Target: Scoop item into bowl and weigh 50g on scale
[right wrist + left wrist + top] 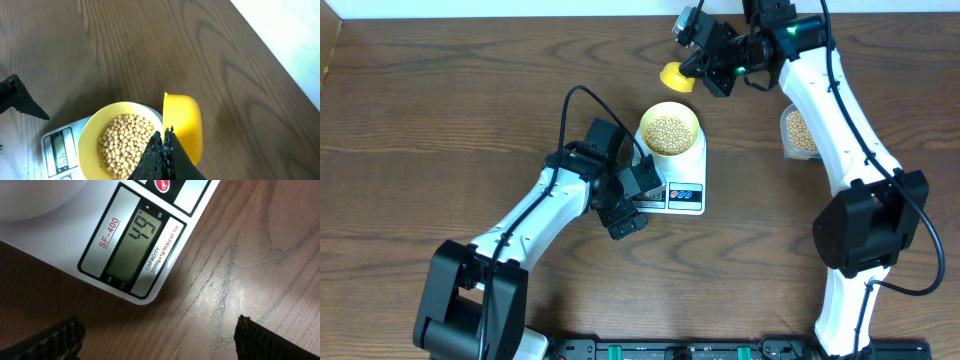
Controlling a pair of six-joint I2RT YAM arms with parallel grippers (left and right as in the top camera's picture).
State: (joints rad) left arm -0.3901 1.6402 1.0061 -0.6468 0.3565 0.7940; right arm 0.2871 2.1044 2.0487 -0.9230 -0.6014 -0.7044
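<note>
On the scale's (686,197) platform, mid-table (440,120), sits the bowl (644,128), full of beans (669,135), display reading 49! Left pincer (626,212) hangs wide open at the scale's 8 o'clock. Right pincer (164,142), at the bowl's 12 o'clock, is clamped on the yellow scoop (186,122).

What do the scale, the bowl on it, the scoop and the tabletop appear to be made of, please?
The scale looks like glossy white plastic, given its smooth moulded casing and printed label. The bowl is probably pale yellow plastic, with a smooth, even rim. The yellow scoop seems to be similar plastic, uniform in colour with a slight sheen. The tabletop is dark wood or a wood-look laminate, showing visible grain and fine scratches.
</note>
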